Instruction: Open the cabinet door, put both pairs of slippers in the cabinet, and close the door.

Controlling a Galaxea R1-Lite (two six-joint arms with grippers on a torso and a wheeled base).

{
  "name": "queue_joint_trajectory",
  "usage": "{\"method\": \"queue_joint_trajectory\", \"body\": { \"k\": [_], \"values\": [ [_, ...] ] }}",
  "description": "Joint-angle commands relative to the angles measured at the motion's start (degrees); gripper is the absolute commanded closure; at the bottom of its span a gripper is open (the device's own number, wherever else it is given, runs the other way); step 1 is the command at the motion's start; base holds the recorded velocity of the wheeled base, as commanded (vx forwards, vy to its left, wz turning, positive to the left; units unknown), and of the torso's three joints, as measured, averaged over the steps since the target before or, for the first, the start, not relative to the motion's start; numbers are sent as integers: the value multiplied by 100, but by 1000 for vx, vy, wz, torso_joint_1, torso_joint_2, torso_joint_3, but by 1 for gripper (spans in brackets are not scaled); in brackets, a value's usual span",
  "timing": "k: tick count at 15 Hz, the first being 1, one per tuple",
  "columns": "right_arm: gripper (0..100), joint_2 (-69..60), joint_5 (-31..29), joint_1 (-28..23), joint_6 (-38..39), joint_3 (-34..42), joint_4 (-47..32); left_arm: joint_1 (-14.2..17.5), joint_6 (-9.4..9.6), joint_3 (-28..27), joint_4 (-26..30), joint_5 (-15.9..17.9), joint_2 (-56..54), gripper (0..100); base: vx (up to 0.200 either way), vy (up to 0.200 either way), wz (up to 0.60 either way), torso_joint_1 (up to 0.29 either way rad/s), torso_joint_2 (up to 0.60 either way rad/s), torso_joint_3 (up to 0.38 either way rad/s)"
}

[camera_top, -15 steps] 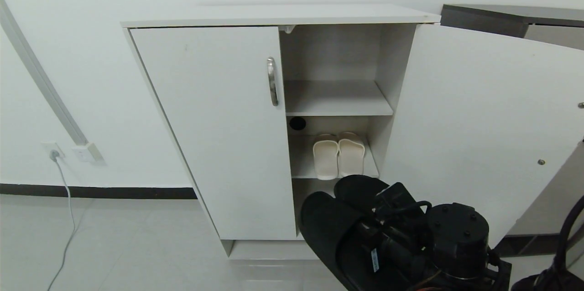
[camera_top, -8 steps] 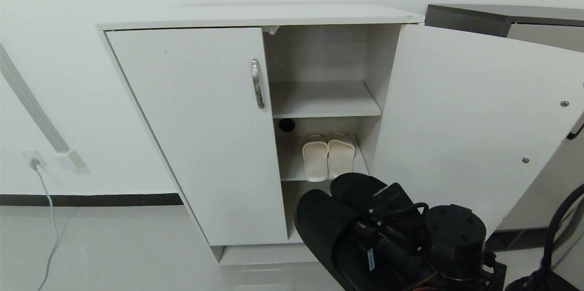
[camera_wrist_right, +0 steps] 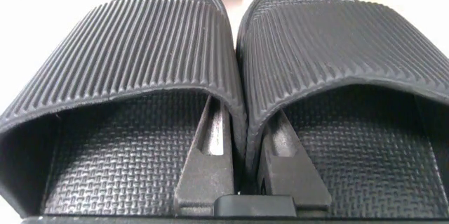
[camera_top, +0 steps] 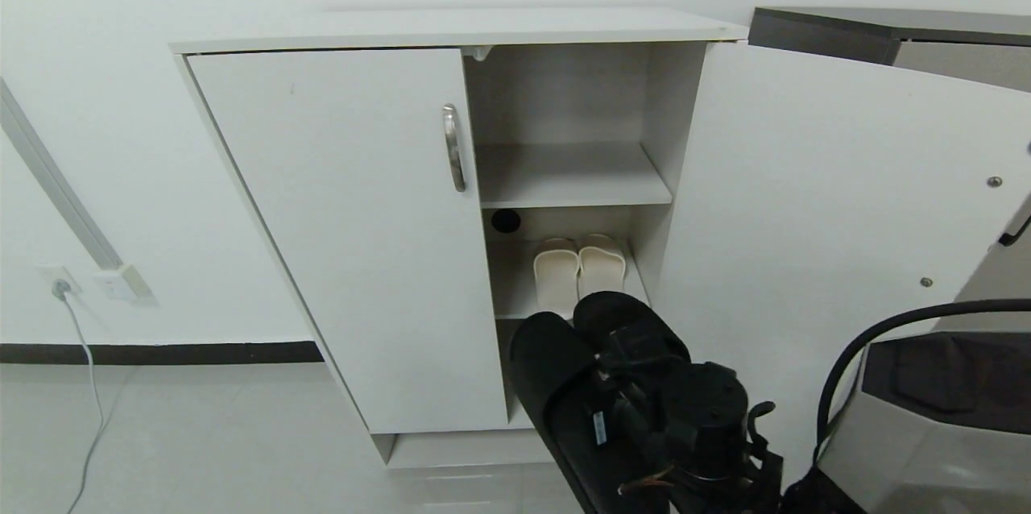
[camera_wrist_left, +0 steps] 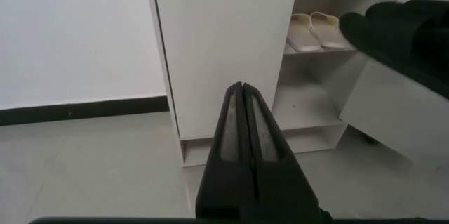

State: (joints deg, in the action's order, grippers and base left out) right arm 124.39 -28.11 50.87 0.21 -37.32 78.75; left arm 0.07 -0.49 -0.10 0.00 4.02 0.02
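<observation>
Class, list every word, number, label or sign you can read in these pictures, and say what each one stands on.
No text can be read.
A white sticker on the right gripper, which holds the black slippers: print too small to read.
The cabinet, white slippers and wall socket: no marks visible.

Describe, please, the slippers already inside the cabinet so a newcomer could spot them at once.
Find the white cabinet against the wall, its right door open. On the second shelf down lies a pair of slippers, side by side. They are cream, unlike the black pair gripped by the right hand in front.
</observation>
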Motion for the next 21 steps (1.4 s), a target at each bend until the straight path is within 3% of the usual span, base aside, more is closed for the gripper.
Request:
{"method": "queue_joint_trajectory", "body": {
  "k": [1, 3, 6, 7, 9, 13, 21],
  "values": [
    [100, 226, -432, 81, 384, -856, -809, 1, 5, 1, 0, 2, 6, 100, 0, 0, 0, 0, 0, 0],
    [100, 349, -1416, 54, 893, -1823, -2101, 1, 14, 1, 0, 11, 6, 100, 0, 0, 0, 0, 0, 0],
    [100, 331, -2023, 90, 999, -2790, -3050, 1, 14, 1, 0, 11, -2, 100, 0, 0, 0, 0, 0, 0],
    [100, 331, -2023, 90, 999, -2790, -3050, 1, 14, 1, 0, 11, -2, 100, 0, 0, 0, 0, 0, 0],
    [100, -275, -2067, 239, 990, -3432, -4254, 1, 22, 1, 0, 11, 6, 100, 0, 0, 0, 0, 0, 0],
    [100, -636, -2067, 230, 999, -4240, -5089, 1, 22, 1, 0, 11, -2, 100, 0, 0, 0, 0, 0, 0],
    [100, -618, -2058, 230, 1016, -4829, -5713, 1, 22, 1, 0, 11, -2, 100, 0, 0, 0, 0, 0, 0]
  ]
}}
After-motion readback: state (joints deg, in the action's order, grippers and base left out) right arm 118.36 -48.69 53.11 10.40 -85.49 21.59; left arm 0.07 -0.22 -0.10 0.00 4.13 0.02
